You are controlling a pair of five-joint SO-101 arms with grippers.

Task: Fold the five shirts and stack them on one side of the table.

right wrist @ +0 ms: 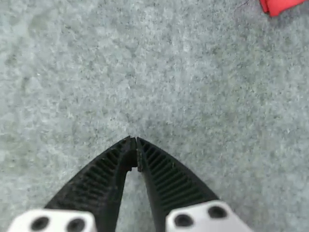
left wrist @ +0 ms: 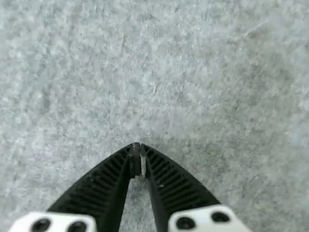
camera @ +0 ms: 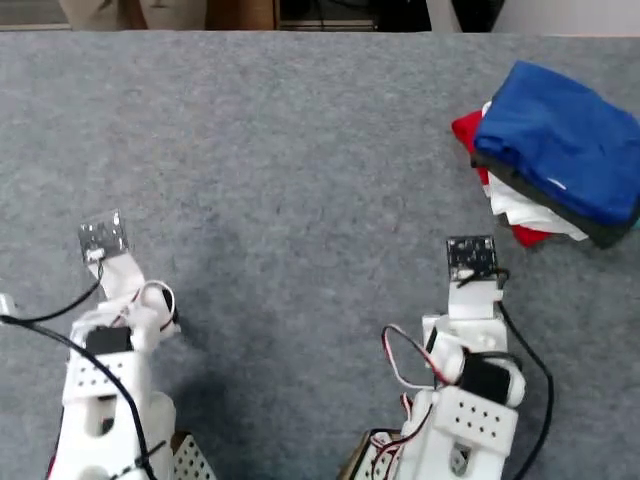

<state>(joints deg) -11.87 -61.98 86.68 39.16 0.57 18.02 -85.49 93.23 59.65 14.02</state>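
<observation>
A stack of folded shirts (camera: 553, 155) lies at the far right of the grey table, a blue one (camera: 565, 135) on top, with dark, white and red layers beneath. A red corner (right wrist: 281, 6) of it shows in the right wrist view. My left gripper (left wrist: 136, 159) hangs shut over bare felt at the front left, with nothing between its black ribbed fingers. My right gripper (right wrist: 134, 153) is shut too, empty, at the front right, a short way nearer than the stack. In the high view both arms sit low, the left arm (camera: 110, 335) and the right arm (camera: 468, 350).
The grey felt table (camera: 280, 160) stretches bare across the middle and left. Its far edge runs along the top of the high view, with furniture legs behind it. Cables trail from both arm bases at the front.
</observation>
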